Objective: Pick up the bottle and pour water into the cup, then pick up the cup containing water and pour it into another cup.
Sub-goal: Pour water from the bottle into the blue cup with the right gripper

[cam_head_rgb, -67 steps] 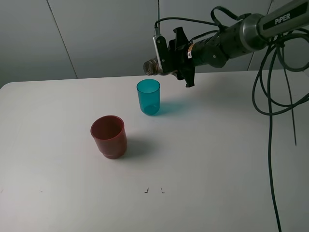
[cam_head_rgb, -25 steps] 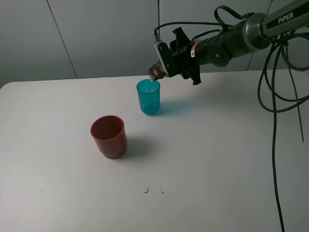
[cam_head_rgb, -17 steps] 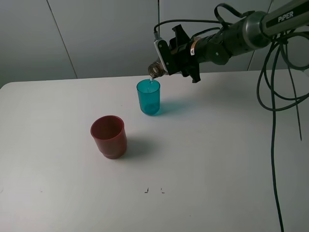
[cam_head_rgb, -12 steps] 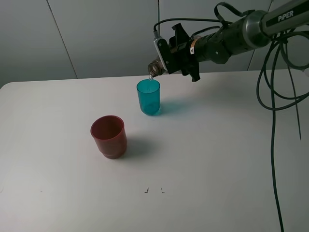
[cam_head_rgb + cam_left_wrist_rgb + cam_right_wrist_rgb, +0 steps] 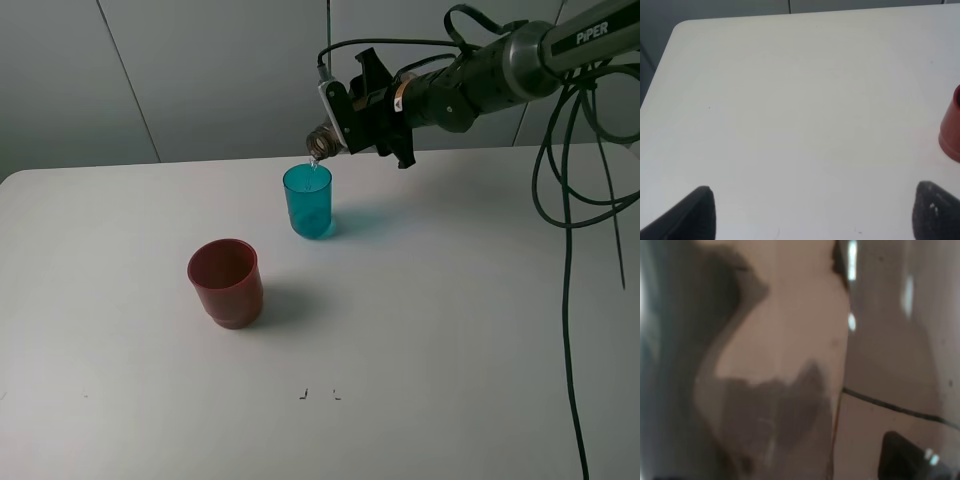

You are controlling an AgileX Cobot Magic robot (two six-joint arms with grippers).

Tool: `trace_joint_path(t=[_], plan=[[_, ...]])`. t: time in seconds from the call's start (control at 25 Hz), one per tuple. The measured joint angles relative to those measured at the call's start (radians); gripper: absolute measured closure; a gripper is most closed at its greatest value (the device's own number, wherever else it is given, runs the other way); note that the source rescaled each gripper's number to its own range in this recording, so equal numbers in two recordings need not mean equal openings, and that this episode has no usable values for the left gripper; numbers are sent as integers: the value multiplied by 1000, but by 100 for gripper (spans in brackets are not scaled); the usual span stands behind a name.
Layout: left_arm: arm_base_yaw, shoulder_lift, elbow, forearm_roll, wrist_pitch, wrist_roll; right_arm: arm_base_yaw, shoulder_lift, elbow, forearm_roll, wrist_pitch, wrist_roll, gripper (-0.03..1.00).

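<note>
- We saw the right hand (image 5: 352, 118) pinching the bottle (image 5: 321, 142), which lay nearly level in the air, its mouth tipped down just above the cup (image 5: 308, 200).
- A thin trickle ran from that mouth into the cup; we could not tell its fill level.
- Another cup (image 5: 226, 282) stood upright on the desk (image 5: 450, 320), apart from the cup, contents unclear.
- The left hand (image 5: 815, 220) hung spread over the desk.
</note>
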Motion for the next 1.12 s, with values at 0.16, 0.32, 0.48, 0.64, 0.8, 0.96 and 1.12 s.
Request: trace_joint_path(t=[0.16, 0.32, 0.48, 0.64, 0.8, 0.96, 1.12], plan=[[0, 0, 0, 0, 0, 0, 0, 0, 0, -2, -7, -2, 94], [0, 0, 0, 0, 0, 0, 0, 0, 0, -2, -9, -7, 94], [0, 0, 0, 0, 0, 0, 0, 0, 0, -2, -11, -18, 94], [0, 0, 0, 0, 0, -7, 0, 0, 0, -2, -11, -29, 94], [0, 0, 0, 0, 0, -7, 0, 0, 0, -2, -11, -37, 94], [0, 0, 0, 0, 0, -7, 0, 0, -1, -2, -11, -37, 94], [0, 0, 0, 0, 0, -7, 0, 0, -1, -2, -14, -37, 94]])
